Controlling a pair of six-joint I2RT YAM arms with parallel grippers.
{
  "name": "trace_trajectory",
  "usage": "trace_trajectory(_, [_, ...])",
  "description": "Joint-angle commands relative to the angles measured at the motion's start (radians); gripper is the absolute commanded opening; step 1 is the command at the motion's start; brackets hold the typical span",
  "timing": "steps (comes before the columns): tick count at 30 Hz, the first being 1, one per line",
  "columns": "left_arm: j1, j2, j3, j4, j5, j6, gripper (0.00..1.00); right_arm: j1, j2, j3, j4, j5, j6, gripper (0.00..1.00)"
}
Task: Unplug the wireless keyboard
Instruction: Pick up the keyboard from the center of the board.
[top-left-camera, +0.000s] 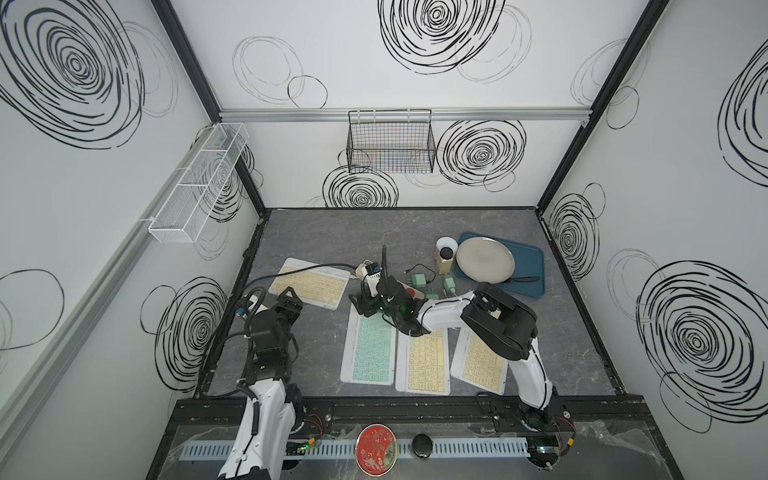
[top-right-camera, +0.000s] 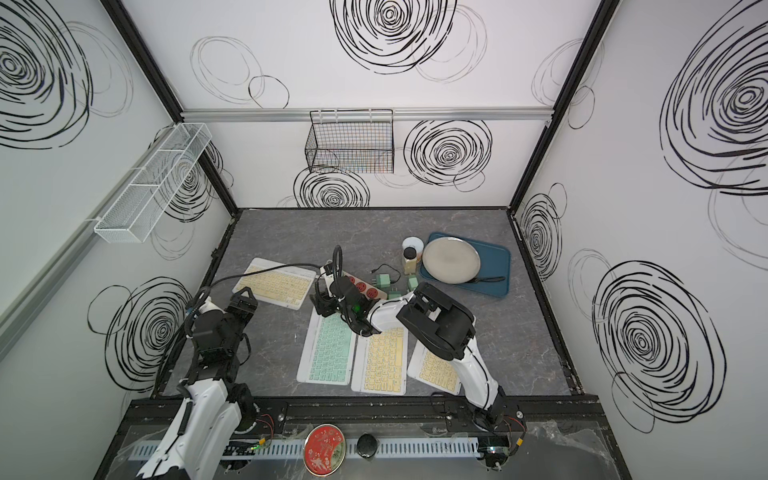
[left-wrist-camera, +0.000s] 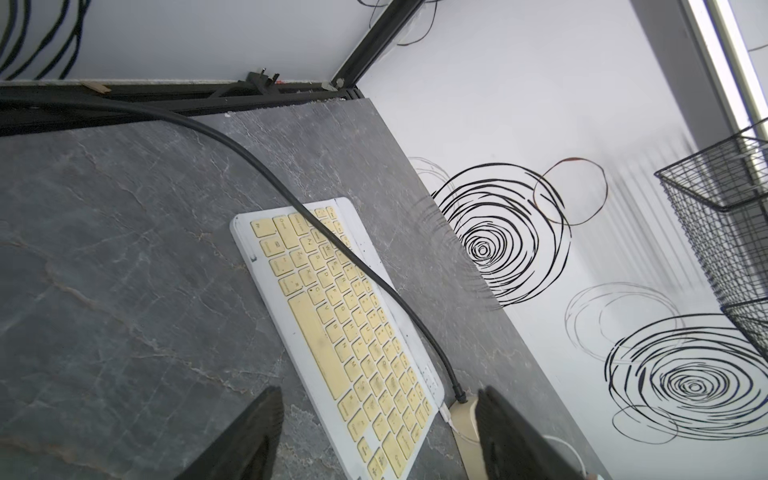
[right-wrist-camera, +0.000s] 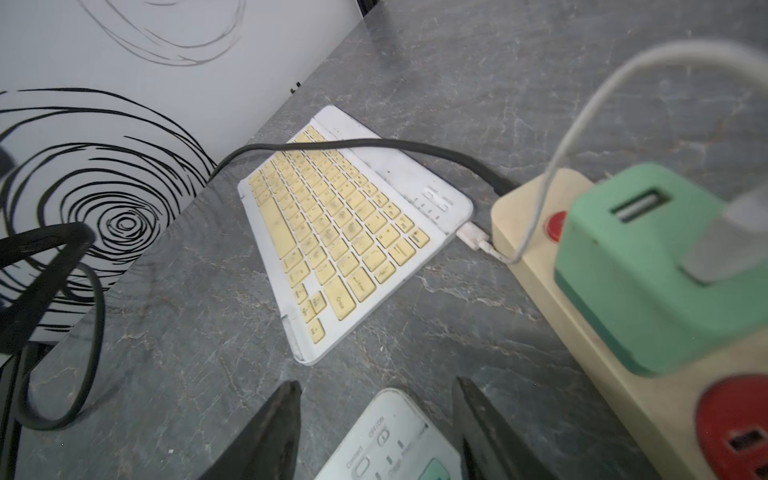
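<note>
The wireless keyboard (top-left-camera: 309, 282), white with yellow keys, lies flat at the back left of the table, also in the wrist views (left-wrist-camera: 340, 332) (right-wrist-camera: 345, 232). A white plug (right-wrist-camera: 473, 235) sits in its corner. The plug's thin white cable runs to a green charger (right-wrist-camera: 648, 266) on the beige power strip (top-right-camera: 365, 289). The strip's thick black cord (left-wrist-camera: 332, 245) drapes across the keys. My left gripper (top-left-camera: 289, 297) (left-wrist-camera: 378, 415) hovers open by the keyboard's near edge, holding nothing. My right gripper (top-left-camera: 361, 305) (right-wrist-camera: 378, 411) is open above the corner of a green-keyed keyboard (top-left-camera: 370, 353), close to the strip.
Two more yellow-keyed keyboards (top-left-camera: 424, 361) (top-left-camera: 480, 361) lie beside the green-keyed one, partly under my right arm. Loose green chargers (top-left-camera: 417, 280) sit behind it. A jar (top-left-camera: 445, 257) and a blue tray (top-left-camera: 528, 266) with a metal plate (top-left-camera: 485, 259) stand at the back right.
</note>
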Motion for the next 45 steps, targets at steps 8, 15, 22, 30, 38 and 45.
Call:
trace_trajectory(8, [0.04, 0.025, -0.004, -0.022, 0.036, -0.008, 0.79, -0.05, 0.091, 0.122, -0.003, 0.09, 0.086, 0.64])
trace_trajectory(15, [0.044, 0.149, 0.015, 0.057, 0.038, 0.005, 0.87, -0.078, 0.195, 0.239, -0.02, 0.045, 0.059, 0.73])
trace_trajectory(22, [0.072, 0.432, 0.119, 0.167, -0.013, -0.064, 0.87, -0.075, 0.228, 0.273, 0.02, -0.022, 0.055, 0.76])
trace_trajectory(30, [0.048, 0.528, 0.168, 0.194, -0.076, -0.062, 0.85, -0.092, 0.287, 0.354, -0.016, -0.076, 0.057, 0.79])
trace_trajectory(38, [-0.003, 0.335, 0.19, 0.082, -0.124, 0.084, 0.88, -0.094, 0.306, 0.372, -0.012, -0.095, 0.053, 0.51])
trace_trajectory(45, [-0.146, 0.253, 0.233, 0.097, -0.067, 0.279, 0.89, -0.089, 0.235, 0.274, 0.044, -0.083, 0.048, 0.09])
